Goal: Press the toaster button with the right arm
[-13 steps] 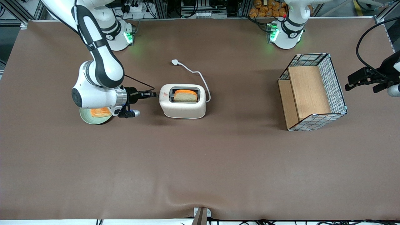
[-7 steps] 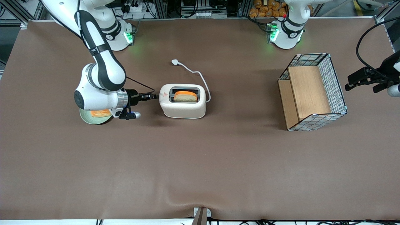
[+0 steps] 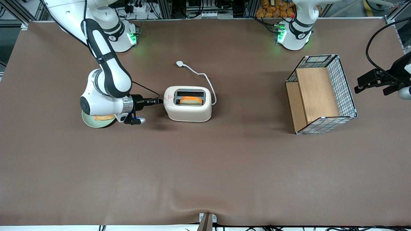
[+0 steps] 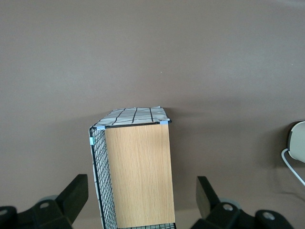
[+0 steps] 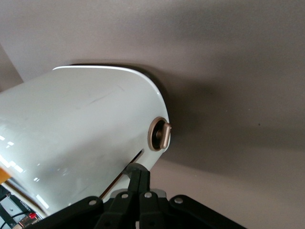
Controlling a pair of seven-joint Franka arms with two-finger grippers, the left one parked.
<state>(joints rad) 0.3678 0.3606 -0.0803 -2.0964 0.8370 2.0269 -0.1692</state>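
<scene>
The cream-white toaster [image 3: 188, 114] stands mid-table with a slice of toast [image 3: 191, 101] sitting low in its dark top slot. My right arm's gripper [image 3: 159, 101] is shut, with its tips against the toaster's short end. In the right wrist view the shut gripper [image 5: 138, 173] rests on the pale grey toaster button [image 5: 127, 168], which sits in the narrow slot of the toaster's end [image 5: 81, 129]. Most of the button is hidden by the fingertips. A round beige dial [image 5: 159, 134] sticks out beside it, untouched.
A green plate [image 3: 91, 122] with an orange slice [image 3: 103, 117] lies under my wrist. The toaster's white cord [image 3: 202, 75] runs away from the camera. A wire-and-wood crate [image 3: 321, 93] stands toward the parked arm's end and also shows in the left wrist view [image 4: 136, 171].
My gripper has moved down along the toaster's short end and slightly closer to it. The toast has sunk deeper into the slot.
</scene>
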